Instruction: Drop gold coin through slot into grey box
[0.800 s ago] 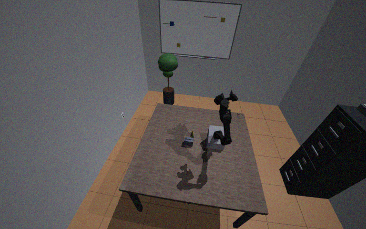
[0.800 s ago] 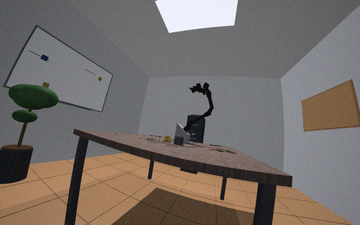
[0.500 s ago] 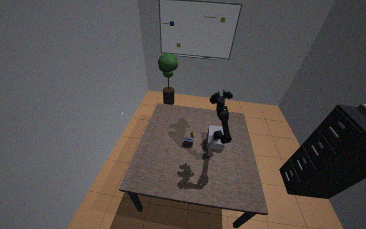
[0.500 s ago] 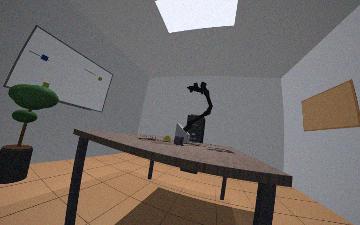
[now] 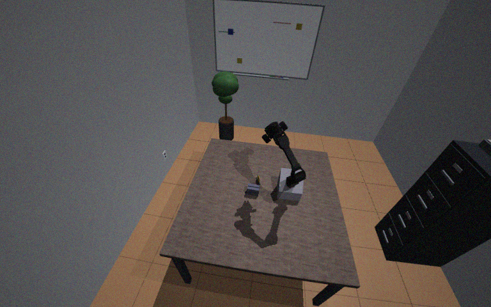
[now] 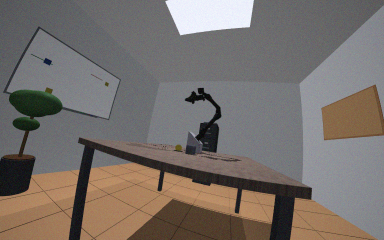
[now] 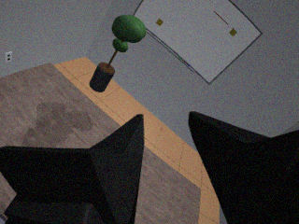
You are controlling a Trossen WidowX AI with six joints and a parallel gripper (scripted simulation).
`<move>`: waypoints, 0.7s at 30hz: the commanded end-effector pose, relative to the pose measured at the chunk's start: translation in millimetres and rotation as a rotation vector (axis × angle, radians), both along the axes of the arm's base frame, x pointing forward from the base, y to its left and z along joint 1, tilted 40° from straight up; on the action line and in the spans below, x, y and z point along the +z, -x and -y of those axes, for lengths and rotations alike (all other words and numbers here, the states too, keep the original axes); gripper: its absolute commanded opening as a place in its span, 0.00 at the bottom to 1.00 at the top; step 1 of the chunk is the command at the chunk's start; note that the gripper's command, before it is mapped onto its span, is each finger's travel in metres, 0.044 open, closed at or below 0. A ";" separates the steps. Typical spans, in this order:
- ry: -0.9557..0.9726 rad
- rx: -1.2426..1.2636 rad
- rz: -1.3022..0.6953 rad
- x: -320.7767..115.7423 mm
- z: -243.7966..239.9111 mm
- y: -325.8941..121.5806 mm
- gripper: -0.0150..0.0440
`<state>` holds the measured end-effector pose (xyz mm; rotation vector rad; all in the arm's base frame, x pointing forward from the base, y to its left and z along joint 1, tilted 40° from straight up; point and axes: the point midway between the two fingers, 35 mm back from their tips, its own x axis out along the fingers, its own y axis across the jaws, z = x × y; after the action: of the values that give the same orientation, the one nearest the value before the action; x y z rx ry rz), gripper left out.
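Your black parallel-jaw hand [image 5: 275,130] rides high in the air at the end of the raised black arm [image 5: 289,153], well above the brown wood-grain worktop [image 5: 224,231]. Its two dark fingers stand partly drawn together with bare space between them, pinching nothing. Beyond the fingertips in the wrist view you see the far worktop edge, the orange tiled floor, a green round-crowned potted plant [image 7: 127,30] and a white wall board [image 7: 200,19]. The thin gold coin [image 6: 178,147] stands on edge on the worktop, far below the hand and well apart from it; its dark-green holder is too small to make out. The closed grey box [image 5: 252,189] sits just beside the coin, likewise far beneath the hand. The arm's pale grey base block [image 5: 290,188] lies near the box.
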<state>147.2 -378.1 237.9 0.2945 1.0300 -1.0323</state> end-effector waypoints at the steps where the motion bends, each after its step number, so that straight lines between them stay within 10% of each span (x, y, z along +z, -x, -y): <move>1: -0.112 0.011 0.020 -36.5 -10.2 -22.7 0.53; 21: -1.087 -0.261 0.051 -264.8 -183.3 -113.0 0.53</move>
<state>257.8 -226.5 -6.3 1.2181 1.3869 -0.6155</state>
